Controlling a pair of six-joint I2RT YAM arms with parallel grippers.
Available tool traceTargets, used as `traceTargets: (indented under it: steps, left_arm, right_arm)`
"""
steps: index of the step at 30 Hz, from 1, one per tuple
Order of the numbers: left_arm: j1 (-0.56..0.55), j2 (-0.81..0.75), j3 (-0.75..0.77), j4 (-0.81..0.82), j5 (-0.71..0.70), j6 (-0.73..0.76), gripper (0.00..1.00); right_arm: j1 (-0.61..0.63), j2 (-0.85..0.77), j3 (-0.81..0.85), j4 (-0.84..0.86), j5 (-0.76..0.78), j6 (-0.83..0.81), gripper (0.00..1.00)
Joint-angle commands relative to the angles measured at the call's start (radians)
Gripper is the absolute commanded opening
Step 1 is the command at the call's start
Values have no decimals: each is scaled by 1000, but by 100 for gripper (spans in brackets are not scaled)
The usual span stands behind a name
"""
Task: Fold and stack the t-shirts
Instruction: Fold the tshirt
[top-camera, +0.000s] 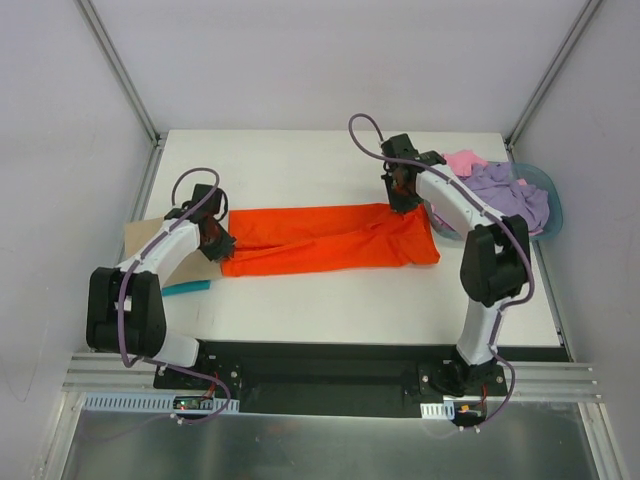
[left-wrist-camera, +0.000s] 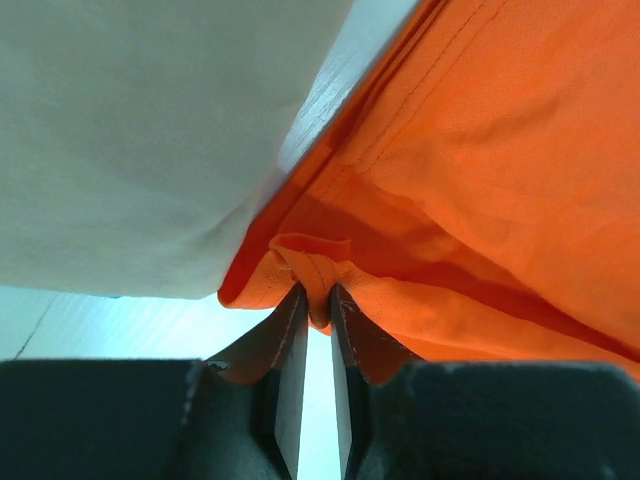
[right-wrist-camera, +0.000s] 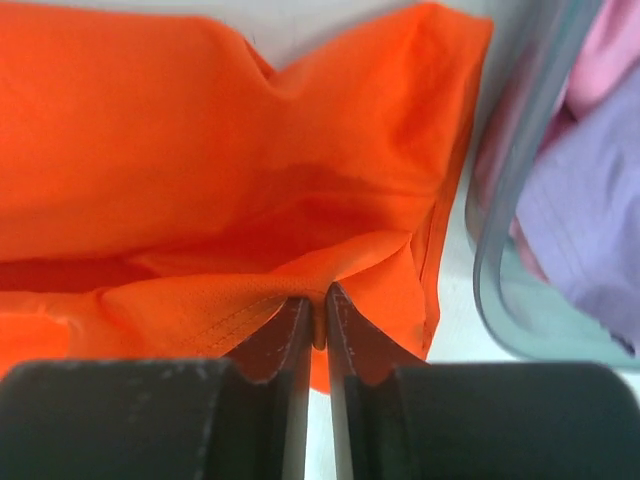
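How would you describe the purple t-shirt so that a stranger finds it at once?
Start at the far right corner of the white table, where a blue-grey basin stands. The purple t-shirt lies crumpled in it. Only it is lilac: its neighbour is a pink t-shirt, and the orange t-shirt lies mid-table.

A robotics lab cell is suggested: a white table (top-camera: 300, 160) is enclosed by plain panels (top-camera: 330, 60) on aluminium struts (top-camera: 120, 68) (seen beyond the left gripper (top-camera: 213, 238) and right gripper (top-camera: 403, 203)), and an extruded rail (top-camera: 100, 378) runs along the table's near edge.
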Motion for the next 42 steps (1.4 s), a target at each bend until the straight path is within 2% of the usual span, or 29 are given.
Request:
traceTargets:
  steps: [1, 2, 3, 4, 5, 8, 9, 10, 11, 12, 15, 19, 22, 24, 28, 33, 36, 42]
  left_arm:
    - [8, 47, 79, 2, 2, 34, 14]
    - [6, 53, 87, 2, 10, 49, 16]
    - [8, 55, 94, 0, 26, 55, 34]
    - [8, 52, 108, 0, 34, 63, 48]
    - [8, 40, 113, 2, 40, 75, 55]
    - [5, -6, 130, 3, 69, 95, 78]
    - [6, -20, 133, 3, 83, 98, 93]
    - [5, -34, 137, 8, 85, 106, 97]
    - [3, -55, 139, 11, 114, 109, 99]
    - [-3, -65, 139, 14, 138, 112, 99]
    - [-16, -77, 146, 38, 171, 126, 99]
    - [-58, -7, 182, 67, 244, 149, 99]
    - [-81, 81, 214, 98, 266, 160, 99]
    - [-93, 131, 234, 117, 301, 164, 99]
    - [-99, 234, 255, 130, 301, 152, 99]
    - [-124, 262, 190, 163, 296, 135, 99]
    - [-159, 244, 81, 170, 312, 118, 99]
    - [-273, 113, -125, 189, 281, 14, 99]
  right_arm:
    - [-21, 90, 122, -2, -54, -92, 17]
    - [-21, 104, 162, -13, -51, -97, 23]
    - [-19, 114, 178, -28, -45, -94, 45]
    - [-21, 127, 188, -48, -43, -90, 51]
    - [-19, 124, 190, -51, -48, -88, 54]
    - [-18, 70, 160, -42, -74, -70, 75]
    - [-18, 52, 128, -36, -84, -60, 81]
    - [-18, 11, 107, -27, -116, -45, 84]
    - [-16, -13, 88, -17, -139, -39, 87]
    - [-15, -55, 39, -10, -164, -31, 99]
    - [-4, -131, -66, 28, -292, 16, 100]
    - [25, -205, -230, 108, -365, 114, 97]
    - [25, -200, -298, 185, -487, 206, 97]
    - [25, -154, -315, 211, -514, 268, 97]
    - [2, -56, -286, 243, -528, 361, 97]
    - [-38, 80, -182, 254, -514, 414, 97]
    - [-47, 180, -67, 227, -561, 401, 97]
    - [-46, 358, 154, 197, -667, 357, 97]
